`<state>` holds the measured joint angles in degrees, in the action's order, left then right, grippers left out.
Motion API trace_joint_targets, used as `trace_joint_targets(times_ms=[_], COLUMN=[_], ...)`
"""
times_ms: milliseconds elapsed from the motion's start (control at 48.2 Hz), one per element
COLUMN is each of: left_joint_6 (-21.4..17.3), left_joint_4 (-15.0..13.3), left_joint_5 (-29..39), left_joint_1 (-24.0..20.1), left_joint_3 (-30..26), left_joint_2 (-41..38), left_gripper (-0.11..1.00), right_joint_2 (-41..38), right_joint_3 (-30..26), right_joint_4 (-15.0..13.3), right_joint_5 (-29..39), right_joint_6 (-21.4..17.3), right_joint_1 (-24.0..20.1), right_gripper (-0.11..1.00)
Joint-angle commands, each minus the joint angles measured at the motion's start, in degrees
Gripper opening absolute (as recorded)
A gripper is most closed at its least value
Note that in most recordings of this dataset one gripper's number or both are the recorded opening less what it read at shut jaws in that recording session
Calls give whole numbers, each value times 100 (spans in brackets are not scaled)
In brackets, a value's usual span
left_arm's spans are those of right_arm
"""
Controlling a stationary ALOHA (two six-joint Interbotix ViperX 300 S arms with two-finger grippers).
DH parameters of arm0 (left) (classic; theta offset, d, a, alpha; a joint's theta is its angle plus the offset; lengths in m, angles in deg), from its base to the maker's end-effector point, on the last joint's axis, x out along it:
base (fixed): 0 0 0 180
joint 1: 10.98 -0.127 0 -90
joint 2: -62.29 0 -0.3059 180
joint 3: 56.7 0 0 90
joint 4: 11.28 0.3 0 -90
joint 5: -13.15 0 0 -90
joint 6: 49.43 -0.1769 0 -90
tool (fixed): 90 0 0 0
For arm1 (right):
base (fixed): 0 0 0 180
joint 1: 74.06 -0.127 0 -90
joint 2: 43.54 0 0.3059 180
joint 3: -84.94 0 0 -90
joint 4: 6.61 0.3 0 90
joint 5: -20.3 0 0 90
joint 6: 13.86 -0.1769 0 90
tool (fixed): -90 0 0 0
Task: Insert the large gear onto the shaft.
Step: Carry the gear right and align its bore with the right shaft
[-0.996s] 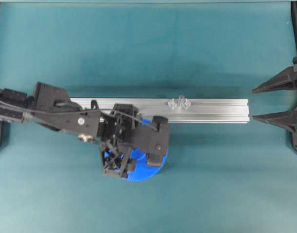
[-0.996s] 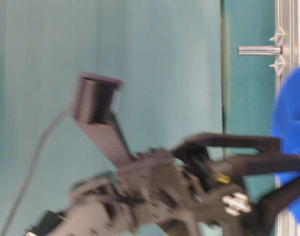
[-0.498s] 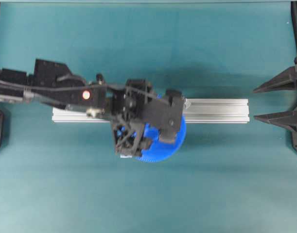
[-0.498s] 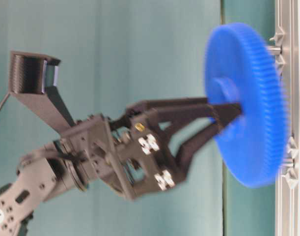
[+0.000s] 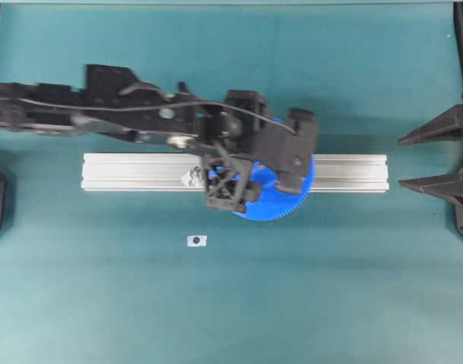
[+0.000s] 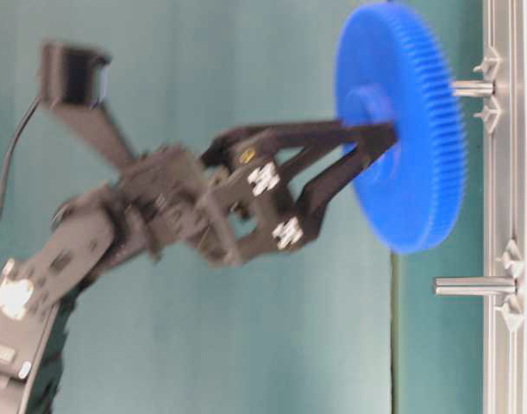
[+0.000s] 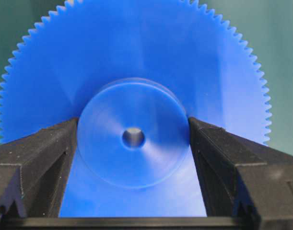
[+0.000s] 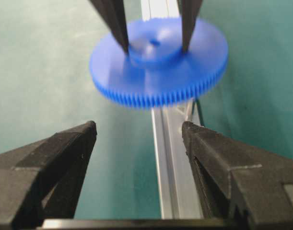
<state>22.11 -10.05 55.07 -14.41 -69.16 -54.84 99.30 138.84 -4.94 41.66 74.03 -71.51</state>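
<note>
Large gear (image 7: pixel 136 96) hub between left hand (image 7: pixel 133 139) fingers (image 7: pixel 36 158)

L gripper (image 6: pixel 371 147) clamped; R gripper (image 8: pixel 139 136) agape.

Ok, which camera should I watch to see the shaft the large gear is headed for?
The table-level view: the shaft shows side-on, its rail end poking from behind the large gear, held by the left gripper. Overhead, gear and gripper hide it. The left wrist view shows only the gear's face; the right wrist view shows gear and rail, no clear pin.
</note>
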Motion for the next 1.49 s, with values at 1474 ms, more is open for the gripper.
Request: trace_joint_targets(times_ms=[1474], left_joint_6=[-466], left_joint_4=[9], left_joint_5=[510], left_joint_1=[-492], left_joint_3=[-1292], left_joint_2=[-809], left_gripper=[79], right_joint_2=[-35], right_joint_3=[9], right_joint_4=[-9], right_joint_5=[-229], right_joint_6=[-44], right_joint_1=[9], right_gripper=[79])
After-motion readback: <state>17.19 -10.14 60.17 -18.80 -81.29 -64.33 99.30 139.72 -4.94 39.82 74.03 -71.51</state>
